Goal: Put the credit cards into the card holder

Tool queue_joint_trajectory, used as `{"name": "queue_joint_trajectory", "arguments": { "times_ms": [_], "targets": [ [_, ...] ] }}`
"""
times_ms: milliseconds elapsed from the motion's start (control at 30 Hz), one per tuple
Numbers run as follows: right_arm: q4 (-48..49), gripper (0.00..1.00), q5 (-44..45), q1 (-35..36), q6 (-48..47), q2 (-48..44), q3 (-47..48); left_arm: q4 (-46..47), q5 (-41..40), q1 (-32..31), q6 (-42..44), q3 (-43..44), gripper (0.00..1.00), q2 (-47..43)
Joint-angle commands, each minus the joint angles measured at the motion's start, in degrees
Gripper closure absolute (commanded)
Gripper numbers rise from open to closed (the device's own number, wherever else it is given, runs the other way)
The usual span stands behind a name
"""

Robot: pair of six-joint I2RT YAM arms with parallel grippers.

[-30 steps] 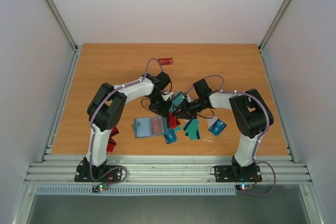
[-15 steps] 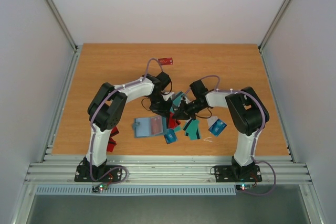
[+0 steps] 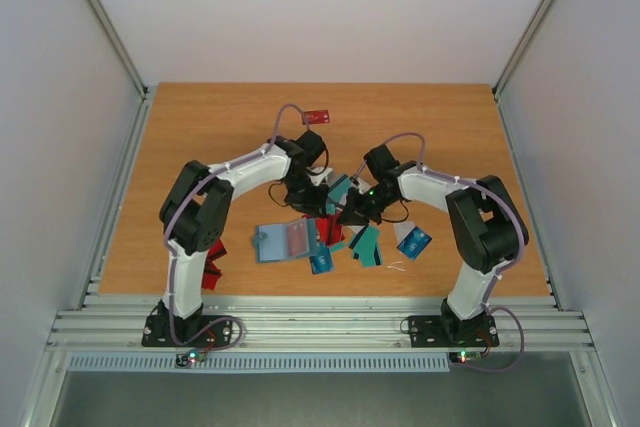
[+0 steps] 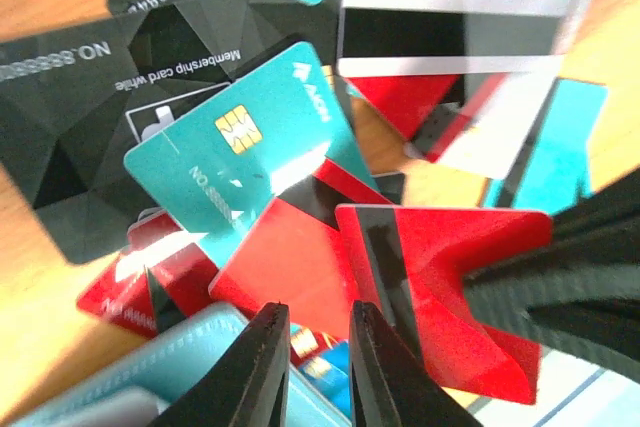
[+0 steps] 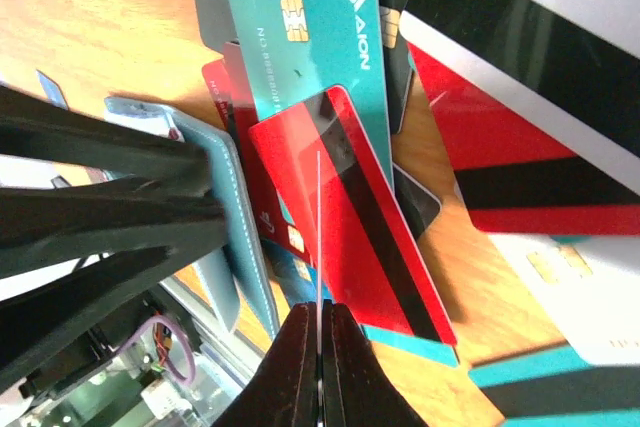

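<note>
Beside my right gripper, which is pinching a credit card edge-on, I'm aiming squarely for the card holder.

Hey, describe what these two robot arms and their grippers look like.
The left arm and right arm have white links, bulky black joints and a lilac cable each. The left gripper and right gripper have slim black tapered fingers.

Far counter: wide room, one lone red card.
Middle: credit cards heaped, overlapping; left claw and right claw crowd close above.
Near left: card holder open beside the heap.
</note>
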Motion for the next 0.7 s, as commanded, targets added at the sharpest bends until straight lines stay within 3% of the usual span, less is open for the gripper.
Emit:
{"name": "queue_joint_trajectory", "arguments": {
  "times_ms": [0, 267, 467, 667],
  "targets": [
    [-6.69, 0.99, 3.13, 0.04, -3.15, -4.25, 3.08, -0.99, -1.16, 0.64, -1.52, 0.32, 0.78, -7.67],
    [-7.47, 0.99, 1.04, 0.48, -1.22, -10.78, 5.69, -3.07, -5.37, 3.41, -1.93, -6.81, 0.61, -20.72],
    [0.21, 0.99, 1.01, 5.67, 3.91, -11.52, 4.74, -4.42, -11.88, 6.40, -1.70, -17.58, 0.60, -31.56],
    [9.54, 0.99, 3.36, 12.31, 8.42, -6.42, 5.77, 0.55, -11.93, 8.80, -6.44, -29.74, 0.62, -37.71]
  ]
}}
